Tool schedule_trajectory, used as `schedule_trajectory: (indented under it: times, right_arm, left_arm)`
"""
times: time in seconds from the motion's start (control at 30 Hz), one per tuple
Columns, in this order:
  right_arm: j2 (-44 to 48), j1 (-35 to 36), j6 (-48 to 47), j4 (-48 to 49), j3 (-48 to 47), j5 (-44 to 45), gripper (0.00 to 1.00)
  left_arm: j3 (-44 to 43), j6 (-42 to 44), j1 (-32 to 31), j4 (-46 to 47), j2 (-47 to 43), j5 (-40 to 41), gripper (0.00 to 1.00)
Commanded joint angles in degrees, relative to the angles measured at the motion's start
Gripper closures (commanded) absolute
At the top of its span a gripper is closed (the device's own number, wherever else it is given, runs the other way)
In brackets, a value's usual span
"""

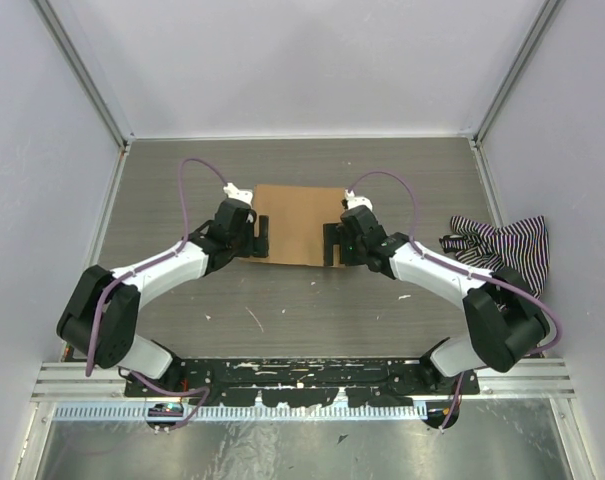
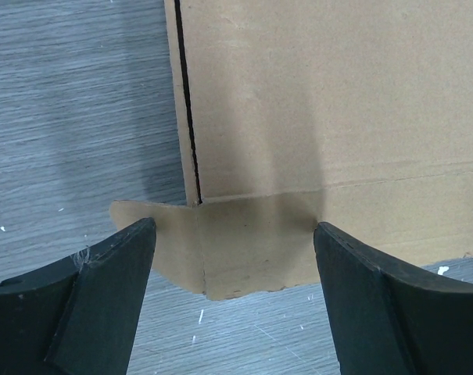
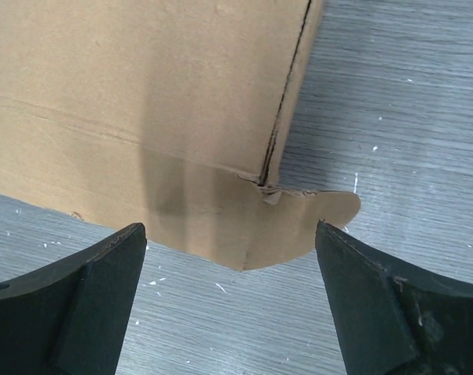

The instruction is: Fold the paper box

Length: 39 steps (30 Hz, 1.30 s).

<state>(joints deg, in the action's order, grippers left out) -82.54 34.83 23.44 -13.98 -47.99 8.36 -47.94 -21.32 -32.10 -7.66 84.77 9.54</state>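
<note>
**Two wide grippers, one at each near corner of the flat box**

The left gripper [image 1: 259,237] is spread wide with nothing between its jaws. Its dark, matte fingers [image 2: 103,297] stand either side of a small rounded tab [image 2: 244,250] that pokes out of the near-left corner of the paper box [image 1: 297,220]. The right gripper [image 1: 334,243] mirrors it. It is just as wide and just as empty, framing the matching tab at the near-right corner.

In both wrist views the tab lies straight ahead in the gap, low on the table, with neither finger touching it. The rest of the sheet runs on away from the arms.

From above, the box lies flat in the middle of the table [image 1: 312,310]. It is only slightly wider than it is deep, so its long axis looks to run left to right, from one gripper to the other. Neither arm is nearer, as each has its own corner.

The cardboard is plain brown, smooth and stiff-looking. There is a dark slit [image 2: 185,101] running up from each tab along the side edge. A pressed crease [image 2: 392,180] crosses the panel parallel to the near edge. The tabletop is grey with a streaky grain and white flecks.

Well off to the right, a crumpled striped cloth [image 1: 502,245] lies clear of the action.
</note>
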Motion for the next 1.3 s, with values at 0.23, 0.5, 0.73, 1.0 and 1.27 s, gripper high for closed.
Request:
schedule_trajectory:
  times: [0.23, 0.5, 0.73, 1.0, 1.27]
  right_arm:
    - [-1.01, 0.66, 0.29, 3.18, -1.3, -5.41, 0.16]
    - [-0.38, 0.66, 1.41, 1.23, -1.96, -7.51, 0.27]
    - [0.75, 0.68, 1.9, -2.28, -4.19, -8.36, 0.31]
    - [1.94, 0.33, 2.05, -3.83, -5.71, -9.73, 0.37]
    - [2.34, 0.31, 2.23, -5.18, -5.29, -2.37, 0.17]
  left_arm:
    - [-1.07, -0.2, -0.11, -0.82, 0.75, -2.76, 0.18]
    - [-3.33, -1.06, -0.16, -7.45, -1.41, -4.81, 0.24]
    - [-5.44, -2.3, -0.16, -11.19, -2.37, -7.87, 0.31]
    - [-5.97, -2.98, -0.13, -10.66, -0.77, -11.76, 0.46]
    - [-5.86, -0.57, -0.04, -13.03, -1.74, 4.39, 0.15]
